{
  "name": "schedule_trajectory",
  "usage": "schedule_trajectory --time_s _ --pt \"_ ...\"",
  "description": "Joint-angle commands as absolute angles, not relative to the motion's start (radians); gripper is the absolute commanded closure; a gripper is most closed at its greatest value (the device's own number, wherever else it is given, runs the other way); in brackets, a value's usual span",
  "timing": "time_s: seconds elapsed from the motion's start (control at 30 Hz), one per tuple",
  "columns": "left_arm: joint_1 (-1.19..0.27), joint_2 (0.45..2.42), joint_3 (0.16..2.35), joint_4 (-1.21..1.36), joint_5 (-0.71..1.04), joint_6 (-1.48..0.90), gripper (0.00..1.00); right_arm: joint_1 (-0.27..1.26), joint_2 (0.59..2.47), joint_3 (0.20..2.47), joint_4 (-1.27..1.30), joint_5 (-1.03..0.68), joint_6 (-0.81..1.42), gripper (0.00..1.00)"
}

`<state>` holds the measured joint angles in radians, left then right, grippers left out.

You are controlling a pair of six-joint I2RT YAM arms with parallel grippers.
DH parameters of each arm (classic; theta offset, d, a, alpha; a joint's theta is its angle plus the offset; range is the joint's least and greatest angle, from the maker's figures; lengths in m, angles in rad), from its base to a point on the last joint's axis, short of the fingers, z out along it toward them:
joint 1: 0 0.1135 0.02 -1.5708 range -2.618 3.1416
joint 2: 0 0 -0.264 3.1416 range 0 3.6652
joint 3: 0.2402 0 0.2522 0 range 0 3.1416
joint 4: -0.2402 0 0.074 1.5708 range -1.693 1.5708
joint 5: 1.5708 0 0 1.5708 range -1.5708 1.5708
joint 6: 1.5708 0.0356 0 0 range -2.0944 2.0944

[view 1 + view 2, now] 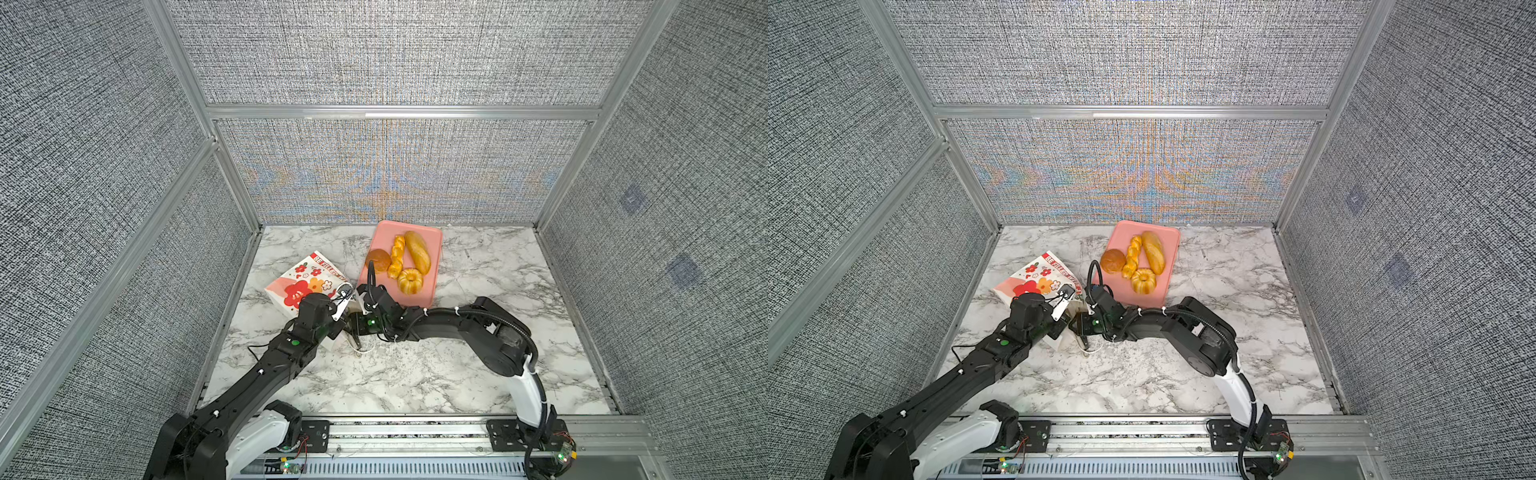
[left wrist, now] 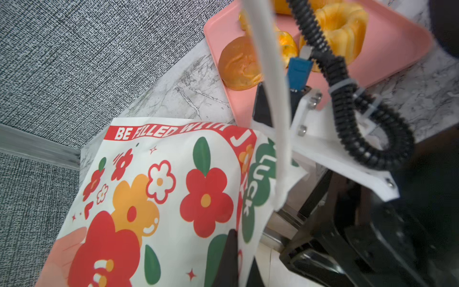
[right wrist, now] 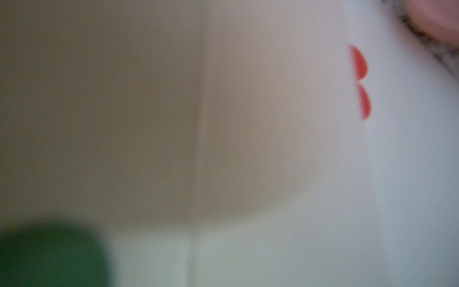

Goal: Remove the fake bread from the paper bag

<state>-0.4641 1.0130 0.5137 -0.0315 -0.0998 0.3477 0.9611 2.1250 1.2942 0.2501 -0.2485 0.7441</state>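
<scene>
Fake bread [image 1: 397, 255] lies four pieces strong on the pink tray [image 1: 386, 232]: round bun [image 1: 378, 260], twisted stick, long loaf [image 1: 417, 251] and ring cake [image 1: 410, 281]. Just left of the tray, the paper bag [image 1: 307, 278] lies on its side on the marble table [image 1: 415, 374], mouth toward the arms. The left gripper [image 1: 337, 327] is pressed together on the bag's rim, while the right gripper [image 1: 352, 323] reaches into the mouth, its jaws spread about halfway.
</scene>
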Motion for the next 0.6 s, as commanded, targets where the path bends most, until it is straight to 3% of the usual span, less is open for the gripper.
schedule_trajectory --time_s 0.0,0.27,0.57 --pt "-0.466 1.003 0.516 0.013 -0.055 0.343 1.0 0.979 2.098 1.257 0.223 -0.24 0.678 0.45" --pt "-0.466 0.983 0.507 0.007 -0.056 0.34 1.0 1.017 2.036 1.165 0.23 -0.179 0.628 0.38" --pt "-0.467 0.982 0.504 0.003 -0.041 0.336 1.0 1.028 2.061 1.224 0.209 -0.146 0.59 0.49"
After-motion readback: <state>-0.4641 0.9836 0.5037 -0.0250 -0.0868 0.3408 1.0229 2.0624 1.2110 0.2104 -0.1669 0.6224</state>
